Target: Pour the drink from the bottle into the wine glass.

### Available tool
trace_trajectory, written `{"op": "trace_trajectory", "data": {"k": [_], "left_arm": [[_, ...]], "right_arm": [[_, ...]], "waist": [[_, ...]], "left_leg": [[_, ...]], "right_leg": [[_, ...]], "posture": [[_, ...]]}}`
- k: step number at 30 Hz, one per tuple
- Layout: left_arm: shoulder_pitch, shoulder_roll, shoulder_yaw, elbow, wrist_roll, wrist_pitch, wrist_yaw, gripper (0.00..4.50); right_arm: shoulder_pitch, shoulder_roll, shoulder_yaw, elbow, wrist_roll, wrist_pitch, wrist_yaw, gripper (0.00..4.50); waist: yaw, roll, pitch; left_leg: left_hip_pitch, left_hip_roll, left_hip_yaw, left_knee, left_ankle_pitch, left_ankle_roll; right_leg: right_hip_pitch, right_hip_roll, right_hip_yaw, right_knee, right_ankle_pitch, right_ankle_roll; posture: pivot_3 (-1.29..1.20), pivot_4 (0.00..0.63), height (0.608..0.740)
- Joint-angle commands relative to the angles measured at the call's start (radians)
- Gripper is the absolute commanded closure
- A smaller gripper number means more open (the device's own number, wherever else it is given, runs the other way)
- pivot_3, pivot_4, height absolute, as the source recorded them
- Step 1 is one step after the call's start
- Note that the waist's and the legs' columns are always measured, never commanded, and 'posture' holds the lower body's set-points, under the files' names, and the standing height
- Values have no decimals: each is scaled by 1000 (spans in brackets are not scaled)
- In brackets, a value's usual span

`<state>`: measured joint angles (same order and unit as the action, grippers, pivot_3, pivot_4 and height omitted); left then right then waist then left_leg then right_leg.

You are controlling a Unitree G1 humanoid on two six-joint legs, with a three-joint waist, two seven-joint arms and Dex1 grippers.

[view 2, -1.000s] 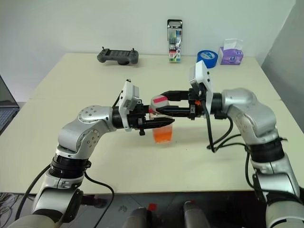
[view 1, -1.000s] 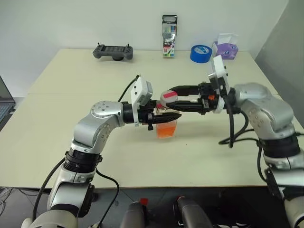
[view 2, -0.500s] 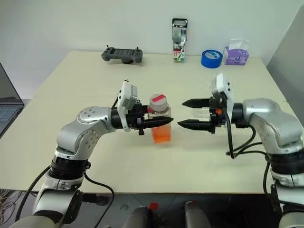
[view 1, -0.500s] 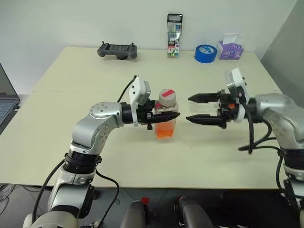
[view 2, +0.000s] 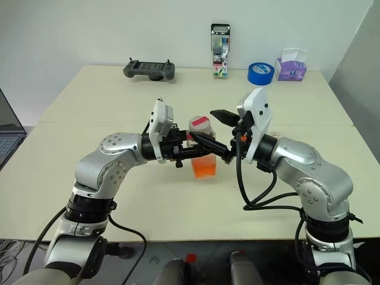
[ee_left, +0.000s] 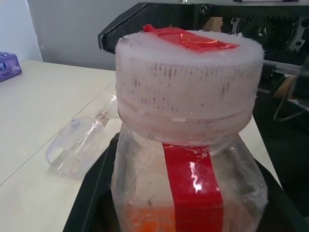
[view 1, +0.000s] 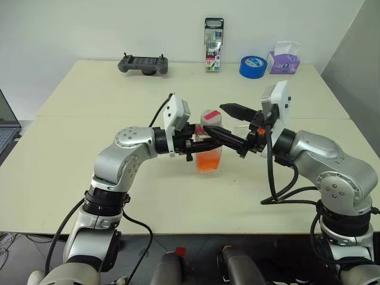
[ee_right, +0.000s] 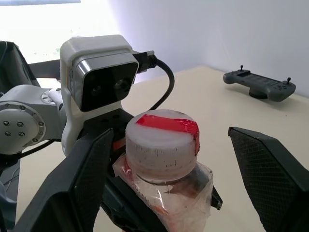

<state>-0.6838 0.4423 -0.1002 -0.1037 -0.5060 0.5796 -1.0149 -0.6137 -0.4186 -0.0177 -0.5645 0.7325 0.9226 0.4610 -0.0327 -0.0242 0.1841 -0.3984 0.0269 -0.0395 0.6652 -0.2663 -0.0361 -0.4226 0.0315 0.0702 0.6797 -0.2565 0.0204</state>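
The bottle [view 1: 209, 145] is standing upright on the tabletop [view 1: 89, 101], roughly mid-table, with the left pincer [view 1: 205, 142] clamped on its body just below the neck, fingers pinched tight against the clear plastic. The right pincer [view 1: 228, 122] is sitting spread wide, one finger on each side of the cap [ee_right: 161, 142], not yet touching it as far as the views are showing. The drink [view 2: 203, 168] is filling only the lower part, so the bottle is probably handling light, with the weight low; the thin squarish plastic is likely giving a bit under squeeze, so a hold on the body below the shoulder looks right, and the ribbed side of the cap is looking like the spot for the right fingers to take for twisting. The cap is still on, so nothing is pouring yet. The left wrist view is showing what the head views are hardly giving: the wine glass [ee_left: 79, 147] is lying on its side on the tabletop beyond the bottle, clear and thin, likely fragile and prone to rolling, best taken by the stem or low on the bowl and stood up first. The right wrist view is showing the red strip across the cap top and a game controller [ee_right: 258, 86] far back; the head views are adding a marker pack [view 1: 212, 35], tape roll [view 1: 252, 65] and tissue pack [view 1: 281, 59] along the far edge.
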Motion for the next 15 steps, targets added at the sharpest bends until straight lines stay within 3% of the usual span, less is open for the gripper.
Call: {"op": "trace_trajectory", "data": {"k": [1, 3, 6, 11, 15], "left_arm": [[-28, -3, 13, -17, -9, -19, 0, 2527], [-25, -2, 15, -19, -10, -18, 3, 2527], [-16, 1, 15, -29, -10, -17, 4, 2527], [-5, 3, 20, -42, -15, -10, 13, 2527], [4, 7, 21, -58, -21, -2, 18, 2527]], "right_arm": [[-24, -2, 1, -25, 15, -15, 6, 451], [-29, -3, 14, -12, 4, -25, 14, 451], [-35, 3, 15, 0, 3, -30, 16, 1050], [-39, -4, 21, 10, -3, -42, 27, 2676], [-36, -9, 15, 13, -2, -49, 31, 2669]], "waist": [[0, 0, 0], [0, 0, 0], [0, 0, 0], [0, 0, 0], [0, 0, 0]], "left_leg": [[0, 0, 0, 0, 0, 0], [0, 0, 0, 0, 0, 0], [1, 0, 0, 0, 0, 0], [0, 0, 0, 0, 0, 0], [0, 0, 0, 0, 0, 0]], "right_leg": [[0, 0, 0, 0, 0, 0], [0, 0, 0, 0, 0, 0], [0, 1, -1, 1, 0, 0], [0, 1, -1, 0, 0, 0], [0, 1, -1, 0, 0, 0]], "posture": [[0, 150, 740], [0, 150, 740], [0, 150, 740], [0, 150, 740], [0, 150, 740]]}}
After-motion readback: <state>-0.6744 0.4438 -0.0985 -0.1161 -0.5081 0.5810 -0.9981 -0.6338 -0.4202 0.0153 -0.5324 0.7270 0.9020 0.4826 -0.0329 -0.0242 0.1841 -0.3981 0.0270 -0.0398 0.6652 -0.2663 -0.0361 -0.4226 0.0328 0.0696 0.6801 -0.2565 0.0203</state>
